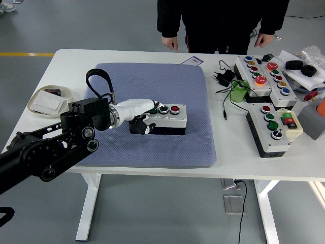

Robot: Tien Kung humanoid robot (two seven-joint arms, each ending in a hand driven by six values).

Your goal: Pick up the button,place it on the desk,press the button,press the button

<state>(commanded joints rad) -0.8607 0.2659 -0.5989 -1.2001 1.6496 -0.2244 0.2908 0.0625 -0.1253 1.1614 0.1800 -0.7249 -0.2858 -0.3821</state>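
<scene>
A white button box [167,118] with a black base lies on the blue-grey mat [152,81]. Its top carries two green buttons and a red button [174,109] at the right end. My left hand [144,116] reaches in from the left and rests on the box's left end. A finger lies over the leftmost green button, while the thumb and other fingers curl down against the box's front left side. The middle green button [163,109] shows beside the fingertip. My right arm is out of the picture.
Larger button boxes [264,76] [271,129], a green cylinder [237,92] and a black plug with cable [223,79] crowd the table's right. A plate with a white switch [48,101] sits at the left. A person stands at the far edge, hands hanging.
</scene>
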